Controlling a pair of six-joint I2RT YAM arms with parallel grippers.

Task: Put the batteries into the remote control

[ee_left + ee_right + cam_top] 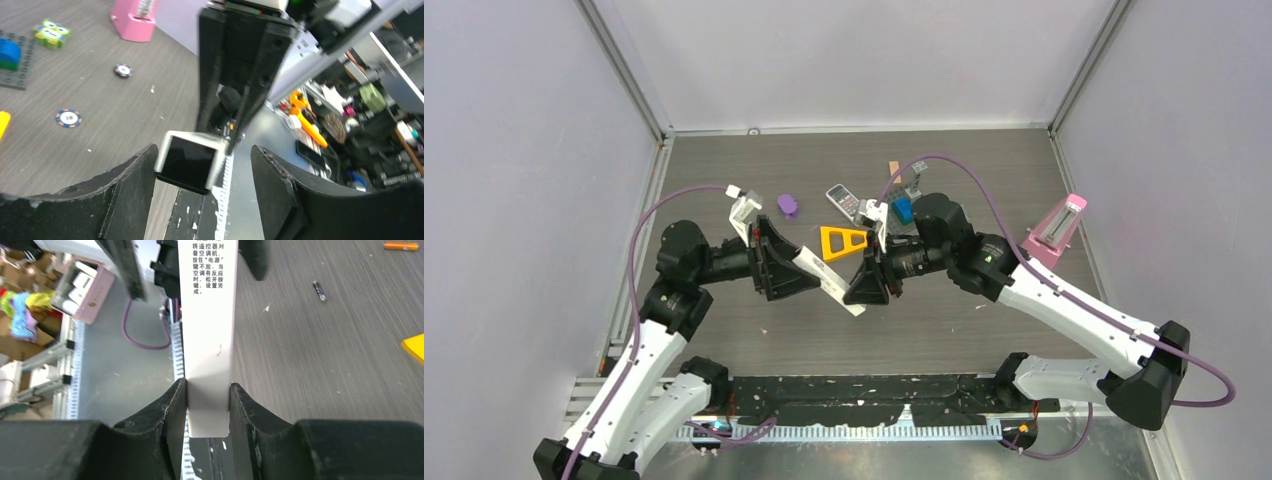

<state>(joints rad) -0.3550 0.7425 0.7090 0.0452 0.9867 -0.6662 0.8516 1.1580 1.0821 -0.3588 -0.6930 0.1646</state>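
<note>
Two robot arms meet at the middle of the overhead view, holding a white remote control (829,285) between them above the dark wood-grain surface (754,330).

The right end effector (207,386) is clamped on one end of the remote. In its wrist view both black fingers press flat against the handset's narrow sides, and printed Chinese text shows on the white face running up the centre of the frame.

The left end effector (200,155) stands partly open around the other end. In its wrist view the remote's dark end sits at lower centre, close against the finger at the lower left. A clear gap separates it from the finger at the lower right, so there is no firm grip there.

One battery (319,291), a tiny dark cylinder, lies on the surface in the upper right of the right wrist view, well apart from the remote. A small orange stick (401,246) lies beyond it at the top right corner. I cannot find the other batteries in any view.

Neither end effector holds a battery, and I cannot tell whether the battery compartment is open. The task looks to be at an early stage: the remote is in hand, but picking up and seating every battery is left to do.
</note>
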